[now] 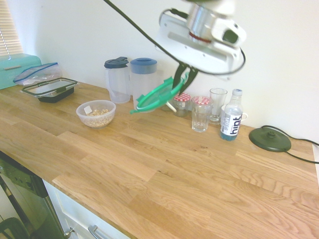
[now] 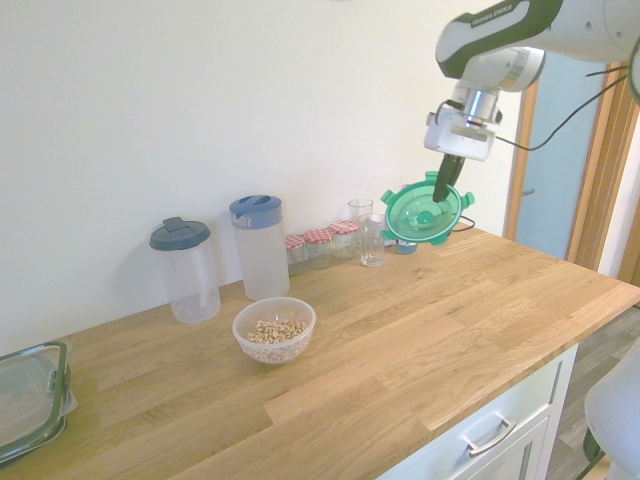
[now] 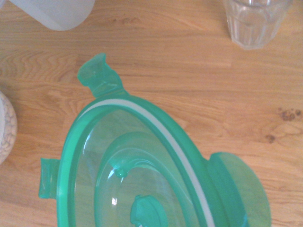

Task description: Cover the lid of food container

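The round translucent green lid (image 1: pixel 158 94) hangs tilted in the air above the wooden counter, with my gripper (image 1: pixel 182 74) shut on its rim. From the other side, the lid (image 2: pixel 428 214) faces the camera below the gripper (image 2: pixel 446 186). Up close the lid (image 3: pixel 142 175) fills the wrist view over the wood. The food container (image 1: pixel 96 113), a small clear bowl of beige grains, sits on the counter well apart from the lid, to the left in the first exterior view. It shows again as the bowl (image 2: pixel 274 329) near the counter's middle, and its edge (image 3: pixel 5 127) shows in the wrist view.
Two clear jugs (image 1: pixel 117 79) (image 1: pixel 143 79) with dark and blue lids stand at the wall. Small red-checked jars (image 1: pixel 182 103), drinking glasses (image 1: pixel 201 113), a water bottle (image 1: pixel 231 115) and a dark round base (image 1: pixel 269 139) stand to the right. A black-rimmed clear box (image 1: pixel 50 89) lies far left.
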Available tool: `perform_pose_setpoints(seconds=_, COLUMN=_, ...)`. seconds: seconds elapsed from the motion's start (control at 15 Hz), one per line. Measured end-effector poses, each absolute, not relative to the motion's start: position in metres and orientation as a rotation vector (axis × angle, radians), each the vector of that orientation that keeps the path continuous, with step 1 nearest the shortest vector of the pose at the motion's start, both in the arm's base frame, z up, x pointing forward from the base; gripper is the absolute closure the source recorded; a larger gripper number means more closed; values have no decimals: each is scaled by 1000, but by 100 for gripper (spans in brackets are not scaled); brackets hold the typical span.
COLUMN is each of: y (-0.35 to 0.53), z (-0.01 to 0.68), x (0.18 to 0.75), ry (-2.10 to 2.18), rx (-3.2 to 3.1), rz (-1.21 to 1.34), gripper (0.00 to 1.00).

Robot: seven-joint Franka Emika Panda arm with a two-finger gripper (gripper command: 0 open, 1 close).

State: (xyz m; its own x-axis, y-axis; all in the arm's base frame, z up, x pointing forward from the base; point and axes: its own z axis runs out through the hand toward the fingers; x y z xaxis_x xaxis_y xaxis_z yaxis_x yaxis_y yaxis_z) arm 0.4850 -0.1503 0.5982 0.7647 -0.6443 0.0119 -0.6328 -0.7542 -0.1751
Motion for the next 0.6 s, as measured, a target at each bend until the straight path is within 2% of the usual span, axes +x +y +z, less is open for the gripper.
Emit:
perform_pose_setpoints(seconds=0.33, y=-21, z=602, x=501, ry=1062, rx=-3113, rz=-346, gripper=100)
perform_pose_setpoints(seconds=0.6, y=83, z=603, x=493, ry=1096, rx=-3312, rz=-639, gripper=100)
